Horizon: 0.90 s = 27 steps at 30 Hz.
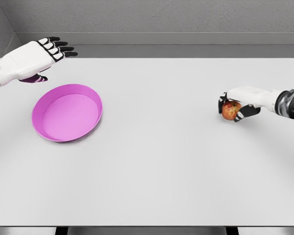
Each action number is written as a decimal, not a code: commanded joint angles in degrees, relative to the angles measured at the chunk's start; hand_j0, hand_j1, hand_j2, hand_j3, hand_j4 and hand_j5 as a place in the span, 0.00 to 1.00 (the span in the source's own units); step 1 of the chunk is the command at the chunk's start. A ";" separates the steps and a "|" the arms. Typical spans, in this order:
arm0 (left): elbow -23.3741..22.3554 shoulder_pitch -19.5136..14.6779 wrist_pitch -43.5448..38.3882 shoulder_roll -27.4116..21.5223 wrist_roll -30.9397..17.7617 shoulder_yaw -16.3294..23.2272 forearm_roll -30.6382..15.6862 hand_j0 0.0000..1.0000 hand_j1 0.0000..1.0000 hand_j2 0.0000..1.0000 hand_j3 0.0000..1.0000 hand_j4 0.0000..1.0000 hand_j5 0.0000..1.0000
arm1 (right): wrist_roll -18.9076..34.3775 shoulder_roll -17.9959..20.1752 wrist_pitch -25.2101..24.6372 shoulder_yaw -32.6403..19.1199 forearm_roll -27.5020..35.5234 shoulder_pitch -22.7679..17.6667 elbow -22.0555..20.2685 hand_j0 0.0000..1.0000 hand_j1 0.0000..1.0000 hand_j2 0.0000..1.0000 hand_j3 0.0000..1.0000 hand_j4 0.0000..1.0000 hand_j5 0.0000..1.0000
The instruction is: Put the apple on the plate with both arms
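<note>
The broad, flat white surface (161, 161) is carrying a shallow round pink plate (67, 112), which is lying just below the left hand (36, 56), whose black-tipped fingers (63, 49) are stretching out straight and holding nothing. Well apart from it, the right hand (241, 104) is curling its fingers (245, 113) around the small red-and-yellow apple (230, 110).

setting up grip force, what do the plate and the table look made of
Plate: looks like matte plastic, uniform pink with soft shading and no glare. Table: smooth pale grey, perhaps laminate or painted board, no grain visible. Being a render, both are guesses.
</note>
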<state>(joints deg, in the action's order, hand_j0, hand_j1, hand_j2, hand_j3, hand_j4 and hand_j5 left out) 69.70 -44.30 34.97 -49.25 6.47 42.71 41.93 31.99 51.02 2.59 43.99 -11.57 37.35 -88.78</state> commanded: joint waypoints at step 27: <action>0.35 0.00 0.03 -0.67 0.04 -0.52 -0.01 1.00 1.00 1.00 1.00 1.00 1.00 | 3.01 -18.59 0.05 -0.57 0.14 1.05 -6.50 0.39 0.39 0.39 0.39 0.39 0.39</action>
<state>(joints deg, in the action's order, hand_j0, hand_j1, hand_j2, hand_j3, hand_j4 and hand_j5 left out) 70.02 -44.30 34.97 -49.86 6.47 42.31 42.15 34.68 34.02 2.64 43.29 -11.59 38.41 -95.21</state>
